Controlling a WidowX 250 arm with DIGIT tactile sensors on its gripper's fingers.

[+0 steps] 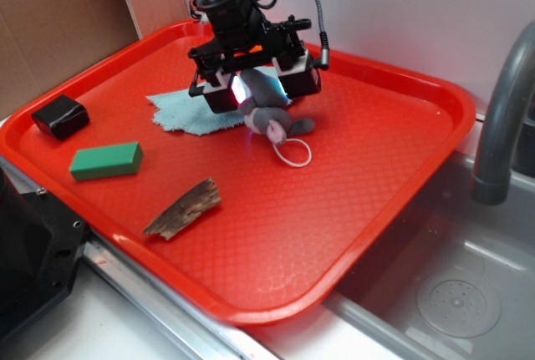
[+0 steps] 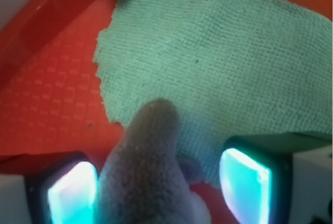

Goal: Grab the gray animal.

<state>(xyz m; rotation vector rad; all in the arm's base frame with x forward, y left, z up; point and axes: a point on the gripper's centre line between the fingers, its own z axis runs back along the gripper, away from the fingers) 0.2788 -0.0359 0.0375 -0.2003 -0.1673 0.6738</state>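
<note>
The gray animal (image 1: 272, 119), a small dark-gray plush with a pale face and a white cord loop (image 1: 292, 154), lies on the red tray (image 1: 435, 93) at the edge of a light-blue cloth (image 1: 188, 114). My gripper (image 1: 259, 93) is down over it, open, with one glowing pad on each side. In the wrist view the plush (image 2: 148, 167) stands up between the pads. The left pad (image 2: 73, 193) is at its side; the right pad (image 2: 244, 187) stands apart from it. The cloth (image 2: 218, 52) lies beyond.
On the tray's left lie a black box (image 1: 60, 116), a green block (image 1: 106, 160) and a brown wood piece (image 1: 184, 208). A gray faucet (image 1: 501, 126) and sink basin (image 1: 451, 293) are at the right. Cardboard (image 1: 58, 17) stands behind.
</note>
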